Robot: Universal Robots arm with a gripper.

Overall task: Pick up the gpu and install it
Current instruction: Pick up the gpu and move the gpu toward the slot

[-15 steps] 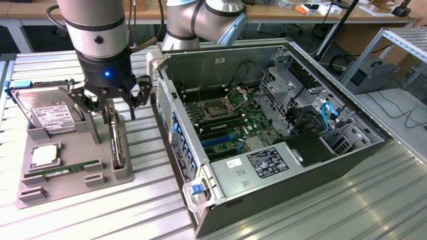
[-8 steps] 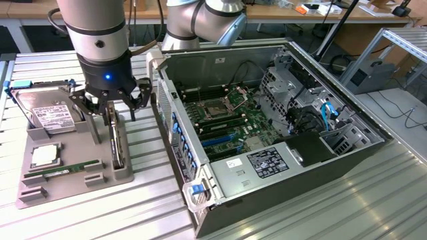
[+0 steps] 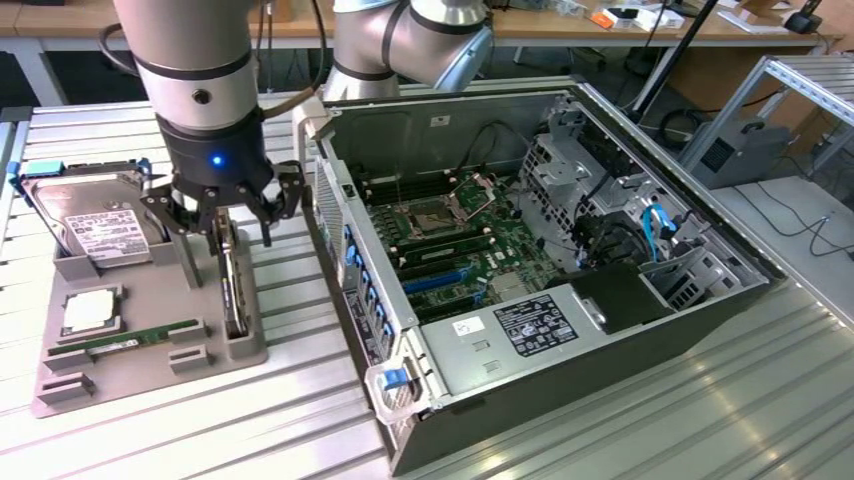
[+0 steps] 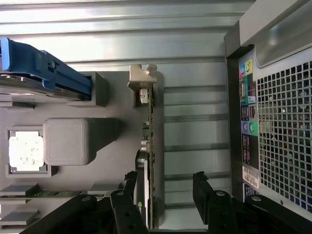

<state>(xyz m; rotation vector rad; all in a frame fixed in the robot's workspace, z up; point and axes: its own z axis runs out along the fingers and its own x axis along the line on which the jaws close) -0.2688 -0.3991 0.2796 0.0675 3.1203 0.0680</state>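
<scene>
Now the gpu (image 3: 238, 292) (image 4: 151, 161) stands on edge in its grey holder (image 3: 134, 378) beside the open computer case (image 3: 641, 420). The gripper (image 3: 220, 235) (image 4: 165, 192), spread wide, straddles it without gripping. Judging by this, pickup is under way, and it calls for squeezing squarely on both faces.

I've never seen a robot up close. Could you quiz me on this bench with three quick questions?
1. True or false: the gripper is clamped shut on the gpu.
2. The gpu is: A) flat inside the computer case; B) on edge in the grey holder; C) hanging from the gripper.
3. Is the computer case's upward-facing side open or closed?

Key: 1 false, it is open, either side of the card; 2 B; 3 open.
</scene>
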